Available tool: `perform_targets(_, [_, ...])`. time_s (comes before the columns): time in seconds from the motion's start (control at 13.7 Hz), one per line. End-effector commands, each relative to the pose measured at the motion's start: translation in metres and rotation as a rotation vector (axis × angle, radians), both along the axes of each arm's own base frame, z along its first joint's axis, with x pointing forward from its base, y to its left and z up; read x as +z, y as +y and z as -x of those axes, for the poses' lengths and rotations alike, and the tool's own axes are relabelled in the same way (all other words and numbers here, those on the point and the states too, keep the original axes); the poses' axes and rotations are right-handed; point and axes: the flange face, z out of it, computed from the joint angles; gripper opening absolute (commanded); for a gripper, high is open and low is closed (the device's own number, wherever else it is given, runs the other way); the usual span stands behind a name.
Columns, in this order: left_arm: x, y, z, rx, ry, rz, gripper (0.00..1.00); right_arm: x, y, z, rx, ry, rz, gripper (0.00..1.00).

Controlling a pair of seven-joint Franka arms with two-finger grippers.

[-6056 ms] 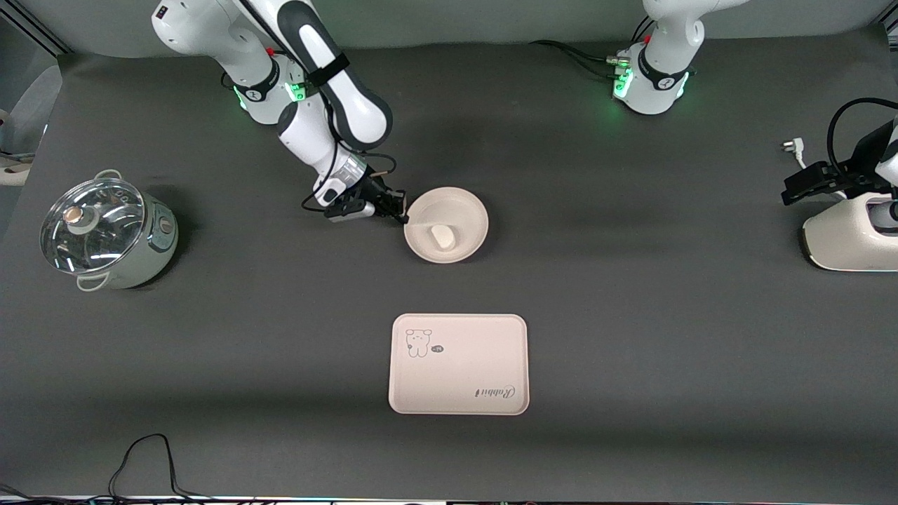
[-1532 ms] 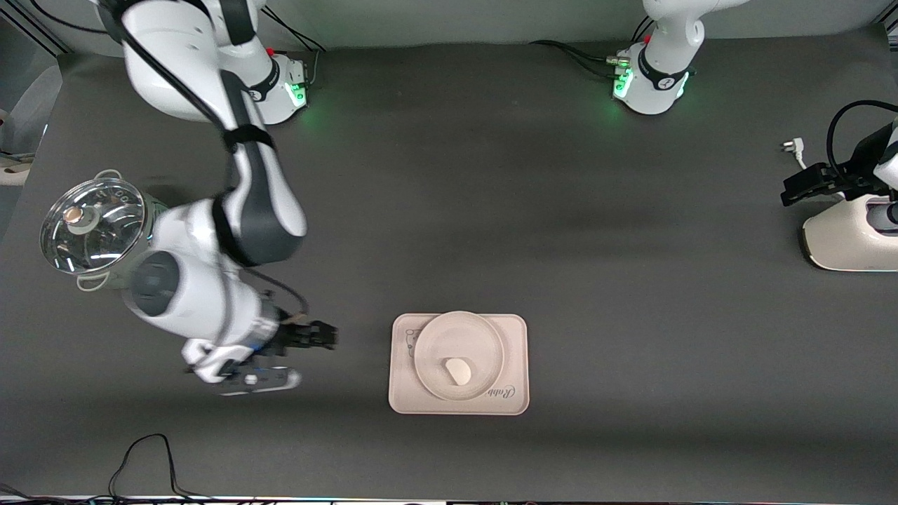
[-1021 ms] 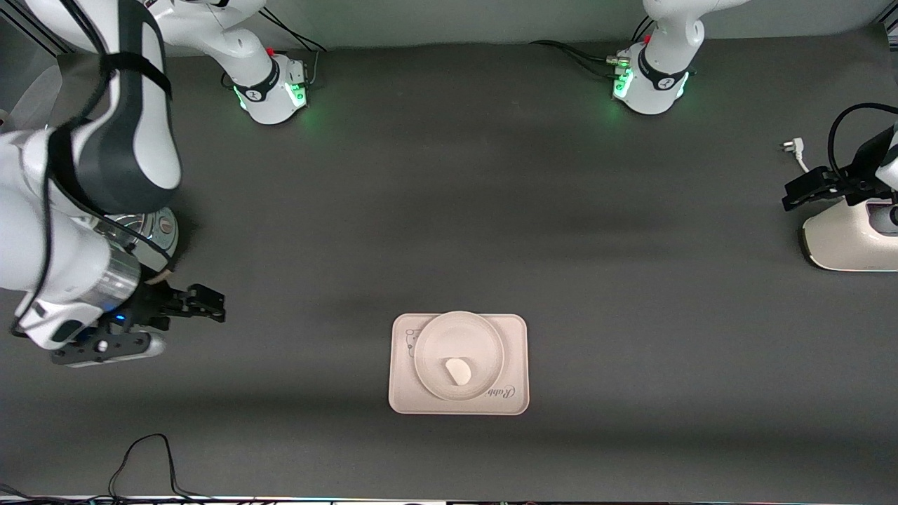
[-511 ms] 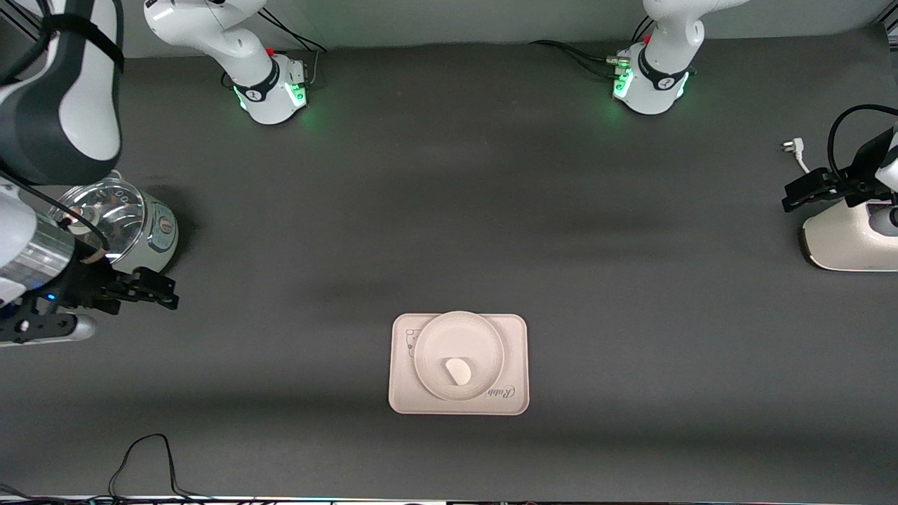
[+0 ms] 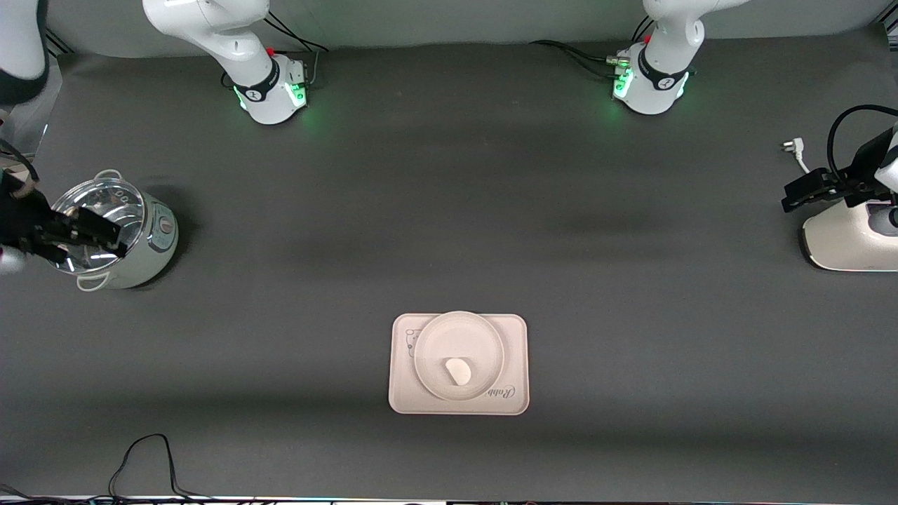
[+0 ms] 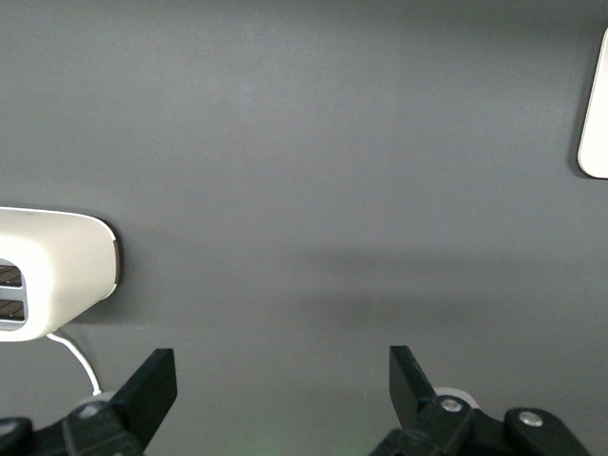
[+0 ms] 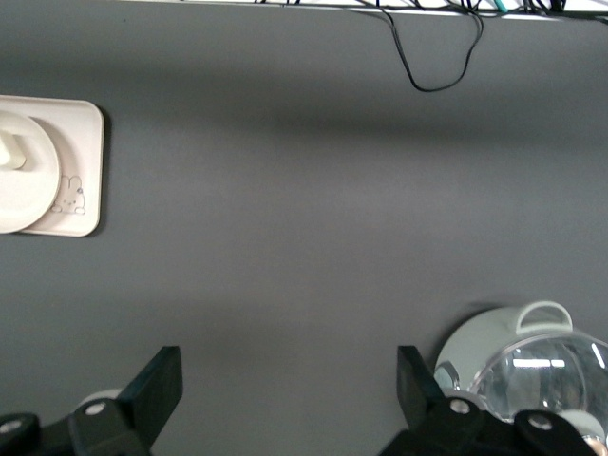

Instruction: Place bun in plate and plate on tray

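The bun (image 5: 458,370) lies in the round cream plate (image 5: 429,344). The plate sits on the cream-pink tray (image 5: 513,335), which is nearer the front camera at mid-table. My right gripper (image 5: 112,238) is open and empty, up over the pot at the right arm's end. Its wrist view shows the tray (image 7: 81,157), the plate (image 7: 28,185) and the bun (image 7: 9,152) far from the gripper (image 7: 288,380). My left gripper (image 5: 791,196) is open and empty and waits over the left arm's end of the table. It also shows in its own view (image 6: 282,380), with an edge of the tray (image 6: 597,123).
A glass-lidded pot (image 5: 140,245) stands at the right arm's end, also in the right wrist view (image 7: 518,366). A white appliance (image 5: 849,238) with a cable stands at the left arm's end, also in the left wrist view (image 6: 52,275). A black cable (image 5: 147,456) lies near the front edge.
The plate with the bun went from the table onto the tray and was let go. My right arm has swung away from the tray and risen over the pot. The left arm has not moved.
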Motion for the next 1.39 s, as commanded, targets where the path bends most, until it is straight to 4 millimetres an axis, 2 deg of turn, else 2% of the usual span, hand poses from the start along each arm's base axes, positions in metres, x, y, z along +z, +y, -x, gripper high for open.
perform_targets(0.0, [0.007, -0.001, -0.004, -0.018, -0.011, -0.009, 1.00, -0.004, -0.006, 0.019, -0.030, 0.012, 0.020, 1.00])
perform_targets(0.15, [0.008, -0.001, -0.004, -0.017, -0.009, -0.011, 1.00, -0.002, -0.003, 0.021, -0.061, 0.015, 0.015, 1.00])
perform_targets(0.36, [0.009, -0.002, -0.004, -0.015, -0.009, -0.009, 1.00, -0.021, 0.001, 0.022, -0.078, 0.047, -0.001, 1.00])
perform_targets(0.8, [0.009, -0.001, -0.004, -0.009, -0.009, -0.009, 1.00, -0.039, 0.003, 0.024, -0.074, 0.084, 0.000, 1.00])
perform_targets(1.31, [0.005, -0.001, -0.005, -0.009, -0.003, -0.010, 1.00, -0.040, 0.003, 0.023, -0.063, 0.086, 0.001, 1.00])
